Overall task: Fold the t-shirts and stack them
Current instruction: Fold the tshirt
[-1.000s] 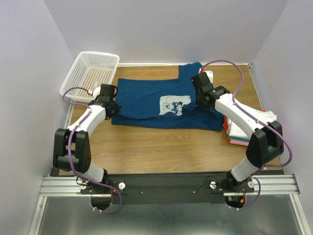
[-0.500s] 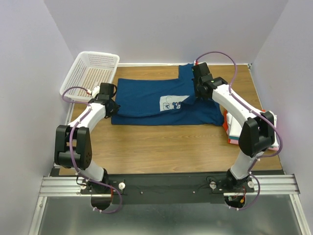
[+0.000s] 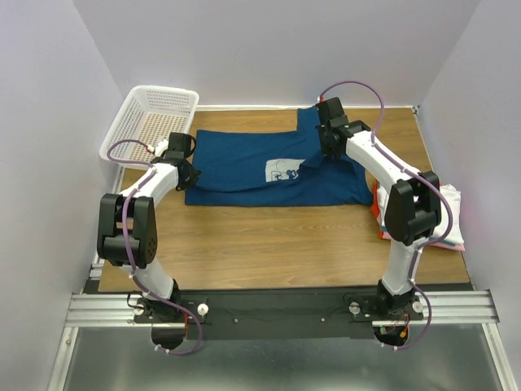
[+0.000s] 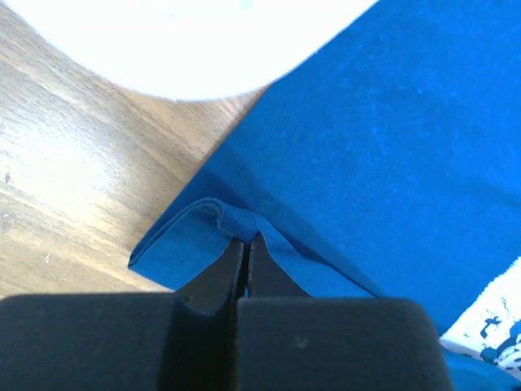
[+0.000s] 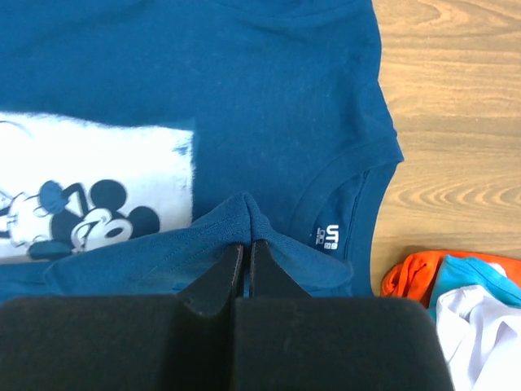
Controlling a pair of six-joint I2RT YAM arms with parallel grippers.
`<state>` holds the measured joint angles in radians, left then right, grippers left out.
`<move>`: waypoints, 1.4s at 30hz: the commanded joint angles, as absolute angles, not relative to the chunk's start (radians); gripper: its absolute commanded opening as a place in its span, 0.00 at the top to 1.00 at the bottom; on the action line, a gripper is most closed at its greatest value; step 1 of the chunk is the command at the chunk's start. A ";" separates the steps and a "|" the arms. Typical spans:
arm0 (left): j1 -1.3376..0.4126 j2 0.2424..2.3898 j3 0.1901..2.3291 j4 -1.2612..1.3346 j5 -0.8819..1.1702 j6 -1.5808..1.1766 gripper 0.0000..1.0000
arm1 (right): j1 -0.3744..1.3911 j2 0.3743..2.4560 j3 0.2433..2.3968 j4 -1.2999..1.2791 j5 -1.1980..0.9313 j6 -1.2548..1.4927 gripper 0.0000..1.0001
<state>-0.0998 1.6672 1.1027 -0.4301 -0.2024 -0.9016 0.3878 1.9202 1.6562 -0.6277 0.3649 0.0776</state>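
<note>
clamping the teal tee [image 3: 236, 167], right fingers [image 5: 246, 244] have carried its fold farther back.

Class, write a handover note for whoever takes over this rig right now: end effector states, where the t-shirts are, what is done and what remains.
The left end effector is shut on the folded left edge of the blue tee.
The right end effector is shut on a pinch of the same tee near its collar.
The blue tee lies on the table, only partly folded.
Done: the folded tees are stacked at the right edge.
Left: finish folding the blue tee and add it to the stack.
</note>
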 commanded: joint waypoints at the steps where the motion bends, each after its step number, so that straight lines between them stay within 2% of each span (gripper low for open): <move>1: -0.087 1.709 1.144 -0.422 -0.242 -0.891 1.00 | 0.357 1.963 1.707 -0.620 0.351 0.087 0.99; 4: -0.087 1.730 1.164 -0.423 -0.244 -0.890 1.00 | 0.345 1.985 1.729 -0.620 0.339 0.075 0.99; 5: -0.087 1.739 1.166 -0.420 -0.245 -0.890 0.97 | 0.347 1.999 1.732 -0.620 0.336 0.068 0.99; 6: -0.086 1.743 1.170 -0.417 -0.248 -0.891 0.87 | 0.344 2.008 1.738 -0.620 0.331 0.055 0.99; 7: -0.086 1.747 1.175 -0.419 -0.253 -0.893 0.82 | 0.342 2.016 1.744 -0.620 0.325 0.051 0.99; 9: -0.086 1.750 1.178 -0.413 -0.262 -0.897 0.80 | 0.337 2.048 1.772 -0.620 0.311 0.049 0.99; 11: -0.084 1.753 1.184 -0.399 -0.267 -0.896 0.71 | 0.333 2.072 1.807 -0.620 0.285 0.049 0.99; 12: -0.084 1.756 1.198 -0.399 -0.265 -0.891 0.62 | 0.330 2.095 1.818 -0.618 0.276 0.049 0.99; 14: -0.084 1.763 1.215 -0.397 -0.261 -0.882 0.51 | 0.330 2.123 1.842 -0.620 0.273 0.058 0.99; 15: -0.084 1.758 1.227 -0.394 -0.256 -0.871 0.37 | 0.325 2.135 1.870 -0.620 0.275 0.064 0.99; 16: -0.084 1.755 1.232 -0.394 -0.255 -0.870 0.30 | 0.324 2.166 1.887 -0.620 0.278 0.066 0.98; 17: -0.084 1.743 1.235 -0.393 -0.249 -0.868 0.18 | 0.324 2.177 1.899 -0.621 0.284 0.072 0.93; 18: -0.087 1.723 1.238 -0.390 -0.241 -0.853 0.02 | 0.319 2.198 1.929 -0.620 0.304 0.090 0.61; 19: -0.087 1.723 1.235 -0.388 -0.238 -0.851 0.02 | 0.318 2.198 1.939 -0.621 0.304 0.101 0.39; 20: -0.090 1.697 1.229 -0.385 -0.232 -0.845 0.02 | 0.318 2.200 1.945 -0.620 0.330 0.113 0.13; 21: -0.094 1.683 1.217 -0.376 -0.215 -0.835 0.02 | 0.316 2.194 1.947 -0.620 0.336 0.133 0.00; 27: -0.115 1.577 1.137 -0.359 -0.189 -0.813 0.02 | 0.316 2.045 1.803 -0.608 0.239 0.212 0.00; 34: -0.158 1.560 1.054 -0.290 -0.112 -0.784 0.02 | 0.316 1.933 1.540 -0.503 0.006 0.282 0.00; 42: -0.225 1.690 1.110 -0.230 -0.069 -0.741 0.02 | 0.316 1.888 1.382 -0.472 0.106 0.321 0.00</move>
